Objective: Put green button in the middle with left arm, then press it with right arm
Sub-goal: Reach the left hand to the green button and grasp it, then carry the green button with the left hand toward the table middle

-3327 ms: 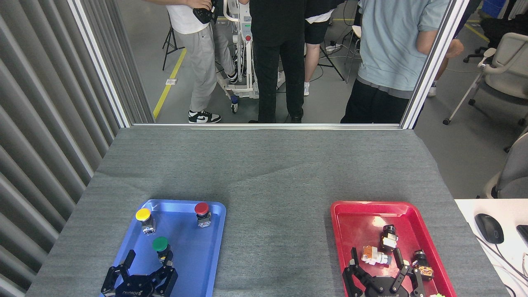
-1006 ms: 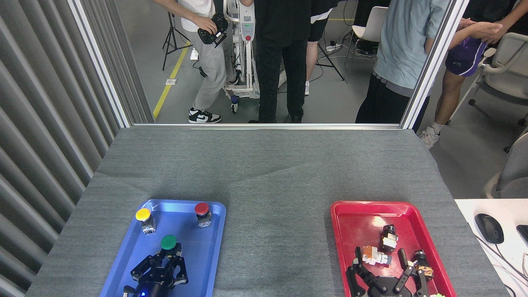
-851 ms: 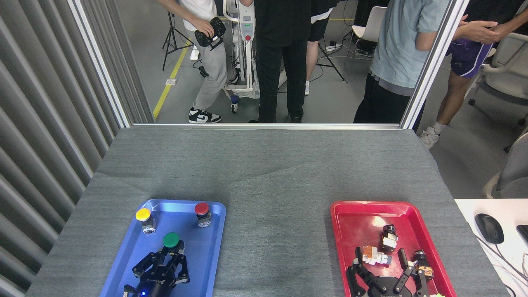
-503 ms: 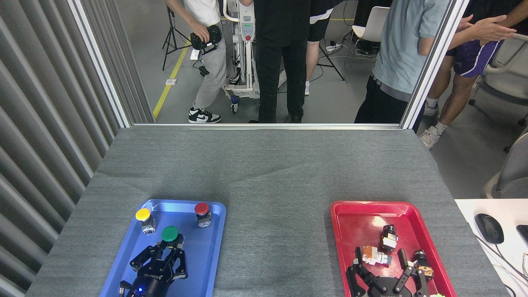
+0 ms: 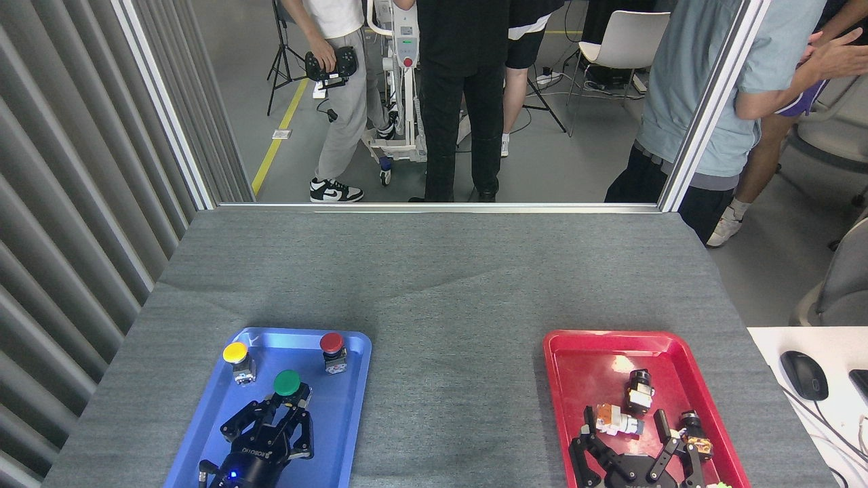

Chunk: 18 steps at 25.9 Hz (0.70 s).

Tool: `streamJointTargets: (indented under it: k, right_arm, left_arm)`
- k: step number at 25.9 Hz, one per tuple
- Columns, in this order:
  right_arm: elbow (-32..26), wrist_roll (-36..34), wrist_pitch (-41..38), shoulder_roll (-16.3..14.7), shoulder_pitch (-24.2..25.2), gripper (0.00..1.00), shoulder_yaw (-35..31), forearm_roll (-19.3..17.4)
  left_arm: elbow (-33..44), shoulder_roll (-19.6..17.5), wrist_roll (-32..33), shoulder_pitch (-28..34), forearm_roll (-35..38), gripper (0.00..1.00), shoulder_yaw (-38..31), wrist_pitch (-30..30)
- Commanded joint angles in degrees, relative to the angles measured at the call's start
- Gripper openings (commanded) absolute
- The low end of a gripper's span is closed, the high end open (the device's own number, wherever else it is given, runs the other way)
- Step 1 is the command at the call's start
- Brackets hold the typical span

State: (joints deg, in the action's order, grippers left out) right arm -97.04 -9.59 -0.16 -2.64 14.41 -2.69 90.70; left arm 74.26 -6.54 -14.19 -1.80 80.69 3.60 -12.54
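Note:
The green button (image 5: 287, 383) shows its round green cap over the blue tray (image 5: 339, 434), between the yellow and red buttons. My left gripper (image 5: 288, 401), black with a blue light at its base, has its fingers closed round the button's body just below the cap. The bare grey cloth of the middle (image 5: 454, 400) lies to the right of that tray. My right gripper (image 5: 634, 437) sits low over the red tray (image 5: 583, 352) with its fingers spread and nothing between them.
A yellow button (image 5: 237, 358) and a red button (image 5: 332, 347) stand at the far end of the blue tray. Several small parts (image 5: 617, 420) lie in the red tray. People stand beyond the table's far edge. A mouse (image 5: 804, 375) rests on a white desk at right.
My left gripper closed on the green button and moved it away from me and slightly right over the blue tray. The right gripper stayed put. The people behind shifted.

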Motion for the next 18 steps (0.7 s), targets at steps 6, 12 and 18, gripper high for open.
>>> streamJointTargets:
  k: [6,12,18]
  right_arm:
    - [0.01,0.01,-0.01,-0.09,0.0,1.0,-0.03,0.0]
    - [0.01,0.01,-0.01,-0.17,0.0,1.0,-0.03,0.0]
    - [0.01,0.01,-0.01,-0.17,0.0,1.0,-0.12,-0.09]
  left_arm:
    - [0.27,-0.32,0.04,-0.31,0.0,0.0,0.0,-5.92]
    - [0.36,-0.23,0.13,-0.48,0.0,0.0,0.0,-7.94]
    - [0.98,-0.14,0.3,-0.75,0.0,0.0,0.18,-9.08]
